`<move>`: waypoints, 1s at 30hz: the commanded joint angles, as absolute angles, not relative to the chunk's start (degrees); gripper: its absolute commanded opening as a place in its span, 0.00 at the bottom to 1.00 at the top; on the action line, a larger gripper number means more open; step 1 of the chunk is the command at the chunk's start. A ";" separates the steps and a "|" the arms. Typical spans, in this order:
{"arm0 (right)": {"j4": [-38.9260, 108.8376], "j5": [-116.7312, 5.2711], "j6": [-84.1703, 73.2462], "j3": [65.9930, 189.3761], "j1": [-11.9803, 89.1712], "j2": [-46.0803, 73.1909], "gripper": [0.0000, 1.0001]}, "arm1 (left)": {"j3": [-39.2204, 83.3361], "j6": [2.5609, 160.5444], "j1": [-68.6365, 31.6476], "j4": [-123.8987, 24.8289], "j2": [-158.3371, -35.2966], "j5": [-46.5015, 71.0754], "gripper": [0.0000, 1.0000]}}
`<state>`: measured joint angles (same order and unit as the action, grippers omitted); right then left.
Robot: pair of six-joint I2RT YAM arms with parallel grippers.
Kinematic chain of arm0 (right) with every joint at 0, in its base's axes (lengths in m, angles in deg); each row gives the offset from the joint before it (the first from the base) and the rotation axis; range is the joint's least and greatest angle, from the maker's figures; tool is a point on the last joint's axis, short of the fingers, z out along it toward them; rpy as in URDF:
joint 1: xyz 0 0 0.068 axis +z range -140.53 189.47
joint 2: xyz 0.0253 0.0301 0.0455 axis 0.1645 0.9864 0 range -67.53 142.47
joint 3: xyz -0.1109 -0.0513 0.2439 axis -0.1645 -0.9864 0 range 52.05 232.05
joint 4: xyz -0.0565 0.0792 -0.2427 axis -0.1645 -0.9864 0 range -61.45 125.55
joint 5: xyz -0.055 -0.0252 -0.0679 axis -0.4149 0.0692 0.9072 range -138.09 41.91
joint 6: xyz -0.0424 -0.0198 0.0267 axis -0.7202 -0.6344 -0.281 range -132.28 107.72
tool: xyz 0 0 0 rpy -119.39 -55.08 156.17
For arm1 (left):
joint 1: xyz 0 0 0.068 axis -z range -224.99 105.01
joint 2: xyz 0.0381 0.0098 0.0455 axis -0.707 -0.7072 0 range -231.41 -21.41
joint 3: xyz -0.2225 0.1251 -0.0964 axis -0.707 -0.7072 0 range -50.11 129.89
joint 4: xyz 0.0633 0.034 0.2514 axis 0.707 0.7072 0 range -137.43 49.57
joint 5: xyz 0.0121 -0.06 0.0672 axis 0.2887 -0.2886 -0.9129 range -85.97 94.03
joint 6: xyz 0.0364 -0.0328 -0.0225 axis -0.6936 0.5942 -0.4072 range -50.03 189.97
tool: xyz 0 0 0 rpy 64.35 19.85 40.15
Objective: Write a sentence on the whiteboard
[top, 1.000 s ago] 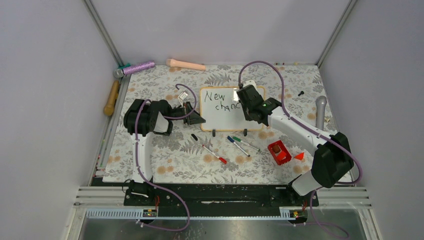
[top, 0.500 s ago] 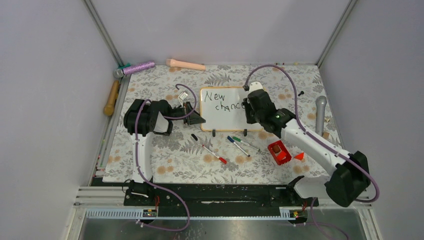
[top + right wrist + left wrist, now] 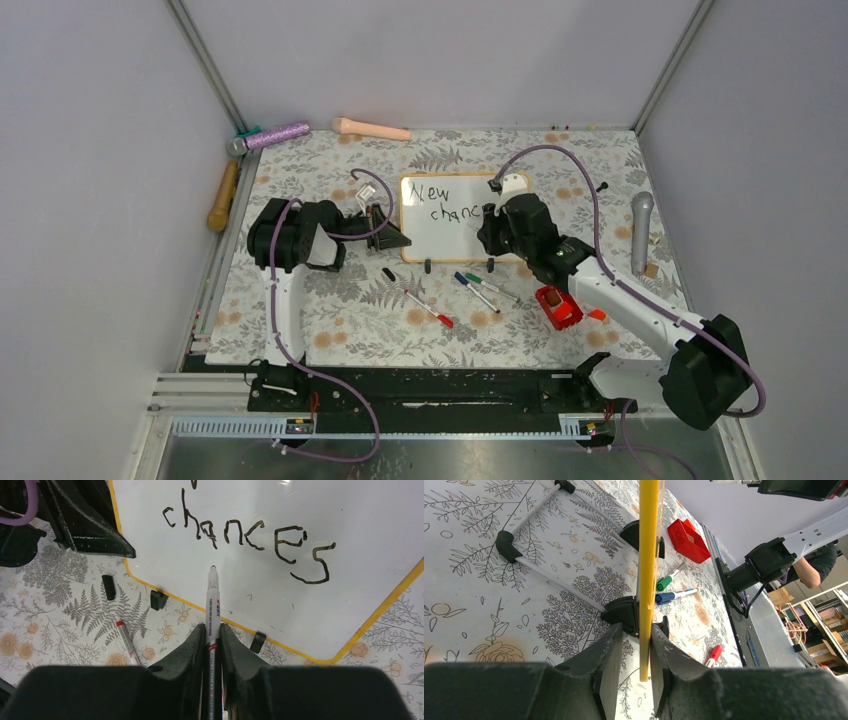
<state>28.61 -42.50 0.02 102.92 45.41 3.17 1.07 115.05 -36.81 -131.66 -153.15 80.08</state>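
- The board stands on its two black feet at the middle of the floral table, slightly toward 12 o'clock.
- The sentence sits in the board's upper left. "New" is on the first line and "chanc" on the second, where the right arm covers the rest.
- The right wrist view shows the second line of the sentence whole: "chances".
- The left gripper is at the board's 9 o'clock edge. In the left wrist view the left gripper is pinched onto the yellow frame of the board, just by a foot.
- The right gripper hangs over the board's 4 o'clock part. In its own view the right gripper is clamped on a pen.
- The pen's tip points at 10 o'clock, at bare board just under "chances". I cannot tell whether the tip touches.
- At the board's 6 o'clock a blue pen and a green pen lie side by side.
- A red pen lies near them at 7 o'clock, with a black cap closer to the board.
- A red box sits at the board's 4 o'clock, under the right arm.
- A grey microphone lies at 3 o'clock, well apart.
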 commanded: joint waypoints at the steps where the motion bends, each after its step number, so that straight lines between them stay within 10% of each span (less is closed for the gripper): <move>1: 37.37 -44.58 2.03 99.42 45.09 -0.12 0.00 | -0.02 111.31 -36.98 -131.53 -153.48 77.62 0.26; 30: 56.39 -40.72 0.70 86.79 48.36 0.06 0.00 | 0.13 113.65 -36.59 -131.52 -153.83 73.96 0.33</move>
